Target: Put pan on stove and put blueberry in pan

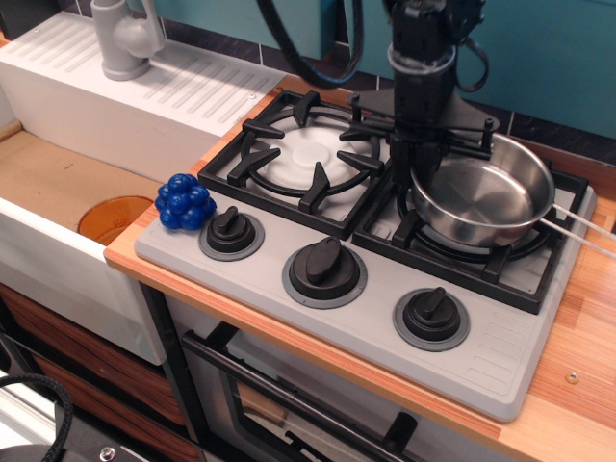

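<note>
The small round shiny stainless-steel pan [483,200] sits on the right-hand black burner grate [472,241] of the grey toy cooktop [366,308], its thin two-wire metal handle [582,229] pointing off to the right past the cooktop's edge. The pan looks slightly tilted, its left rim higher, and its bowl is bare.

The black robot gripper [423,164] hangs straight down at the pan's left rim, over the gap between the two grates. Its fingers [416,162] are dark against the dark grate; whether they grip the rim or stand apart from it cannot be told.

The bumpy cluster of glossy deep-blue balls [186,202] lies on the cooktop's left front corner, just beside the leftmost of three black round knobs [231,231]. It is well apart from the pan. Left of it, an orange round disc [114,218] lies lower down in the white sink basin [58,260]. A grey faucet [125,38] stands at the back left on the ribbed white drainboard [144,91].
</note>
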### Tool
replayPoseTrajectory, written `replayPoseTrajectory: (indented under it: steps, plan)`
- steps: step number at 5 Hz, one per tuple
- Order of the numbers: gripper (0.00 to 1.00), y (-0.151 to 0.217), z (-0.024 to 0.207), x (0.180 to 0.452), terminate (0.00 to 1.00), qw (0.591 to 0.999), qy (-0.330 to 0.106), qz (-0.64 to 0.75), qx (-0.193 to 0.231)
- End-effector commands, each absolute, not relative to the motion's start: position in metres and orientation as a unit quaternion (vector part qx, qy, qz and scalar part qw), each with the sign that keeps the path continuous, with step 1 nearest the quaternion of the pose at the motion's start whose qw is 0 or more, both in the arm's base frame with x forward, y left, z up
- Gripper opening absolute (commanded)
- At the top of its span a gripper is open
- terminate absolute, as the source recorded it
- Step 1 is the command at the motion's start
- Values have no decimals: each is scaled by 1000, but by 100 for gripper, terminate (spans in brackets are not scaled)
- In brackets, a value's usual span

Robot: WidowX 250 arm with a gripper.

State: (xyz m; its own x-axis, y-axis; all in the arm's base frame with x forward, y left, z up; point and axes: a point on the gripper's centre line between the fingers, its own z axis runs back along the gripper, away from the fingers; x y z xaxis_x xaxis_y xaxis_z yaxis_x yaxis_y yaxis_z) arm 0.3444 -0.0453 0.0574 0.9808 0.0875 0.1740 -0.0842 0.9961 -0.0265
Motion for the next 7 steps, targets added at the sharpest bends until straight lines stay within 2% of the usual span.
replayPoseTrajectory:
  steps: [1, 2, 4, 7]
  plan:
    - [0, -52, 129, 353, 0, 991, -124, 48, -3]
    - [0, -49, 146, 354, 0, 992, -117, 42, 4]
    - [0, -5, 162, 366, 0, 994, -108, 6, 14]
    - [0, 62, 148, 386, 0, 993, -111, -28, 13]
